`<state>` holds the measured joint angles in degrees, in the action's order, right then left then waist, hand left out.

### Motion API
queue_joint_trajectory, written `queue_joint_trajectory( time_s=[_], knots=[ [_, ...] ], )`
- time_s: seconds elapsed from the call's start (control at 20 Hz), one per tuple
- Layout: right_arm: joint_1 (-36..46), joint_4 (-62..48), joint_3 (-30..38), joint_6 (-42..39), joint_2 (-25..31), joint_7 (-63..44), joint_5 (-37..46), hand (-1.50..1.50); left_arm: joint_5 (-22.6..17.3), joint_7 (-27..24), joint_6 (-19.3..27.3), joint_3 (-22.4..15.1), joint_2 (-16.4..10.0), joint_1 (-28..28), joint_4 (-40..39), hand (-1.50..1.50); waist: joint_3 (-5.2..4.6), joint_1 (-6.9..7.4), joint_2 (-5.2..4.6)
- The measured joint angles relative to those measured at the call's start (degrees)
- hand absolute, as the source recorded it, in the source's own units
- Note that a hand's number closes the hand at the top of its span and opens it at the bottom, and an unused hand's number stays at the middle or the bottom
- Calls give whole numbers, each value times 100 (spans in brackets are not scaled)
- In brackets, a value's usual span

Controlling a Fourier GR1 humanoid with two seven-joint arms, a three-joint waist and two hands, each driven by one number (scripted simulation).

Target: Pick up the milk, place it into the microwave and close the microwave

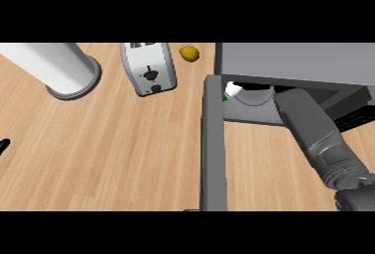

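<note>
One milk (pixel 235 90) sits inside the one microwave (pixel 293 59), just past its open door (pixel 212 149); the right hand (pixel 258 87) reaches in beside it, grip hidden, cannot tell; the left hand (pixel 3 145) is a sliver at the table's (pixel 110 149) left edge, state unclear; one toaster (pixel 149 69), one lemon (pixel 189 53) at the far edge; broad bare wood nearer.

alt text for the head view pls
A grey right forearm reaches into an open grey microwave where a white milk carton sits, its door swung out. On the wooden counter: silver toaster, small yellow fruit, white cylinder.
</note>
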<state>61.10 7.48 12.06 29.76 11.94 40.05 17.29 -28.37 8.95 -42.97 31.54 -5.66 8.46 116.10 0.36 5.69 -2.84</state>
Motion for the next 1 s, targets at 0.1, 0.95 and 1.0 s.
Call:
queue_joint_trajectory(
  time_s=[0.1,0.95,1.0],
  knots=[
    [-66,28,143,-243,-55,150,-155,-150,62,-47,-81,-95,82,30,-26,-150,-6,-48,31],
    [-1264,280,725,-2639,-459,1081,-1021,-150,360,606,265,-1342,524,-35,405,150,-29,-500,257],
    [-1386,361,707,-2716,-507,1106,-1044,-150,398,601,300,-1444,533,-9,383,150,-31,-531,271]
  ],
)
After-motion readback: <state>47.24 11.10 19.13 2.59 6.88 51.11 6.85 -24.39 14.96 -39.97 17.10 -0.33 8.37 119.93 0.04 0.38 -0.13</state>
